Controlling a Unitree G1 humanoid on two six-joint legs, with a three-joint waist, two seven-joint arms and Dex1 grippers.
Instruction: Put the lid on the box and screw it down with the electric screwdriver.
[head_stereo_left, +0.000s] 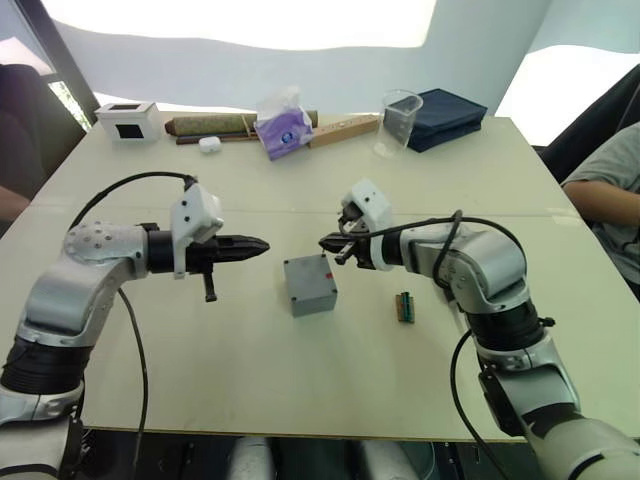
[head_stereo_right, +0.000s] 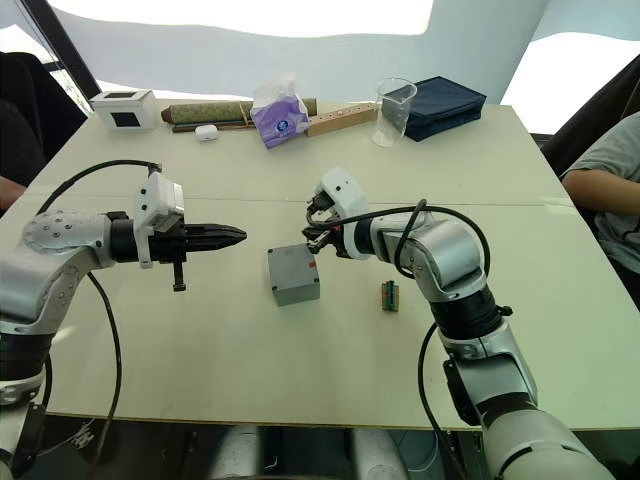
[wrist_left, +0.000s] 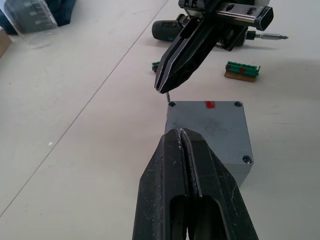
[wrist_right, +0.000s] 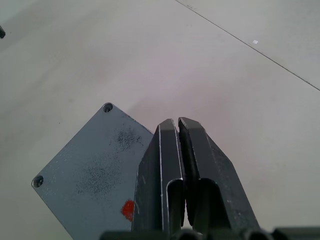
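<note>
Box (head_stereo_left: 309, 284): middle of table (head_stereo_left: 300, 390), lid (wrist_left: 210, 127) on it.
Connector strip (head_stereo_left: 406, 306): right of box.
Beaker (head_stereo_left: 401, 116), case (head_stereo_left: 447, 116): far right corner.

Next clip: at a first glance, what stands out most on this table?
The small grey plastic box with its lid on and a red mark sits mid-table, and both black two-fingered grippers point at it from either side: the left gripper and the right gripper, both shut, the left empty and the right holding a small screw. Beside the box lies a small green terminal block, and in the left wrist view the black cylindrical electric screwdriver lies on the table behind the right gripper.
</note>
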